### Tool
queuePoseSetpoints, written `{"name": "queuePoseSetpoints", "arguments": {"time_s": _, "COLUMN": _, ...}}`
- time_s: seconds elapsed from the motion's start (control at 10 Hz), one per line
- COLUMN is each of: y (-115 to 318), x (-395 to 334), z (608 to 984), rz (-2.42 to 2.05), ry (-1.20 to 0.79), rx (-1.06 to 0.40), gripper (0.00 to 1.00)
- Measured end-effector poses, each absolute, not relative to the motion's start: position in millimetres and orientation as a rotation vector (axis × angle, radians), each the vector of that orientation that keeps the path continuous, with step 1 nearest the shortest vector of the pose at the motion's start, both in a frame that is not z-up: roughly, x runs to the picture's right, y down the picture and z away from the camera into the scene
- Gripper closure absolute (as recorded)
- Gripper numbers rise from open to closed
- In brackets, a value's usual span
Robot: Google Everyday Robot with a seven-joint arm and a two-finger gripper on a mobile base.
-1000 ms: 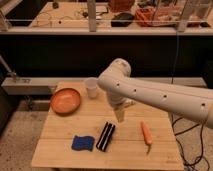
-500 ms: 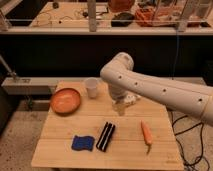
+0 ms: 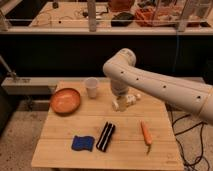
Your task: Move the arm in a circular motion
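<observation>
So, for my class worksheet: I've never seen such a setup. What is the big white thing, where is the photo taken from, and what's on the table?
The big cream tube is a robot arm reaching in from the right. Its hand hangs low over the back of the wooden table, near a white cup. The single camera looks down at the table from its front. On it also lie an orange bowl, a blue sponge, a black oblong object and a carrot. Whether the hand holds anything, I cannot tell.
</observation>
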State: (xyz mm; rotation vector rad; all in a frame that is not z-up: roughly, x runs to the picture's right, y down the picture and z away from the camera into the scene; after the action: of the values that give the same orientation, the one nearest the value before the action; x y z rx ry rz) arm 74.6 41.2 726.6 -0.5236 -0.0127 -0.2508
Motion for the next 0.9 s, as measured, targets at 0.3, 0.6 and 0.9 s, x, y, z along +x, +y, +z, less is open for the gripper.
{"name": "queuePoseSetpoints", "arguments": {"time_s": 0.3, "y": 40.5, "x": 72.9, "z": 731.6, "rz": -0.244, "ry": -0.022, "rx": -0.520, "gripper": 0.20}}
{"name": "queuePoseSetpoints", "arguments": {"time_s": 0.6, "y": 35.5, "x": 101.6, "z": 739.0, "rz": -0.219, "ry": -0.020, "rx": -0.514, "gripper": 0.20}}
{"name": "queuePoseSetpoints", "arguments": {"time_s": 0.9, "y": 35.0, "x": 108.8, "z": 745.8, "rz": -0.201, "ry": -0.031, "rx": -0.511, "gripper": 0.20}}
